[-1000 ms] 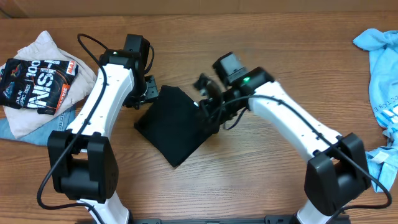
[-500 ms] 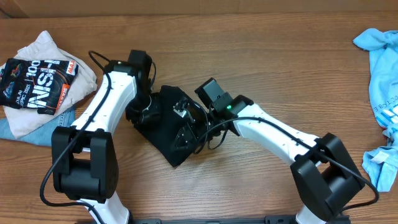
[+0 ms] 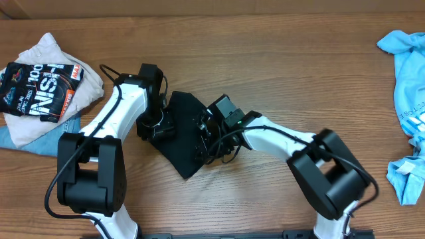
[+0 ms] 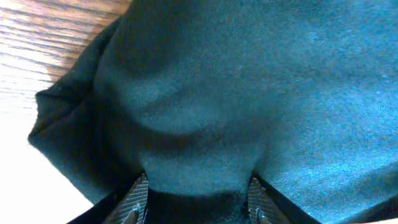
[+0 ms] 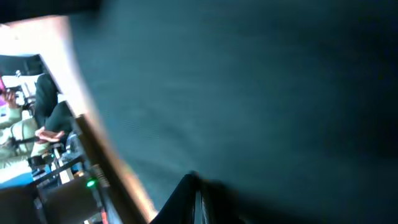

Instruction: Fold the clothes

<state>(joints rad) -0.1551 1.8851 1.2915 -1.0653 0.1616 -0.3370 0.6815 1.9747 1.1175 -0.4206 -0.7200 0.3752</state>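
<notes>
Folded black shirt [image 3: 178,151] lies at table [image 3: 285,60] centre, a wedge w/ long axis far-to-near, slightly slanted, narrow tip toward the arms' bases. L gripper [image 3: 158,126] is on its left edge, fingers [image 4: 138,194] apart w/ cloth bulging betw. them; R gripper [image 3: 203,133] is over its right part, wrist view too dark, can't tell its state. Vs 1 s ago both have moved in from the edges onto the cloth; outline approx. same.

Upside-down white letters "NISH" on the black printed package [image 3: 40,89]; other print is unreadable
</notes>
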